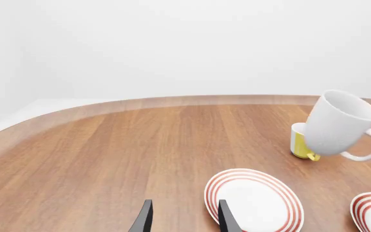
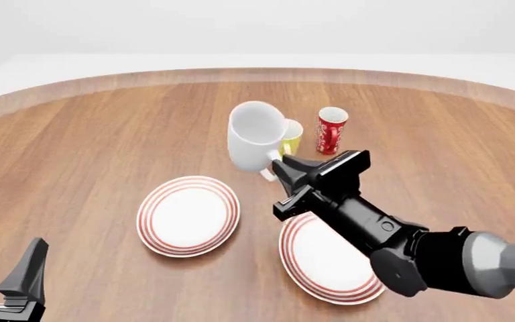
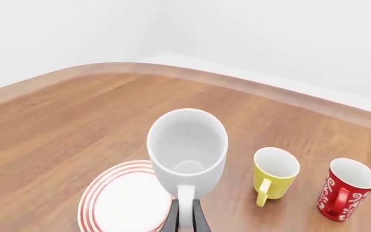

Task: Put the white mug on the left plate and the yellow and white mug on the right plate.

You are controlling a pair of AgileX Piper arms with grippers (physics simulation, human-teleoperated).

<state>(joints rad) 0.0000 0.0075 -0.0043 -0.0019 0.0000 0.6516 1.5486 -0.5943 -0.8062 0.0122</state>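
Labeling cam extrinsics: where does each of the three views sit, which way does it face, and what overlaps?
Front: fixed above and behind the arms, looking forward and down; shows the right gripper holding the white mug and the left gripper.
Left wrist: behind the left fingers, facing across the table.
Right wrist: behind the right gripper, facing the lifted mug.
Shared: all three show the white mug, the yellow and white mug and the left plate.

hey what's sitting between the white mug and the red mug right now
The yellow and white mug stands between the white mug and the red mug, plainest in the right wrist view.
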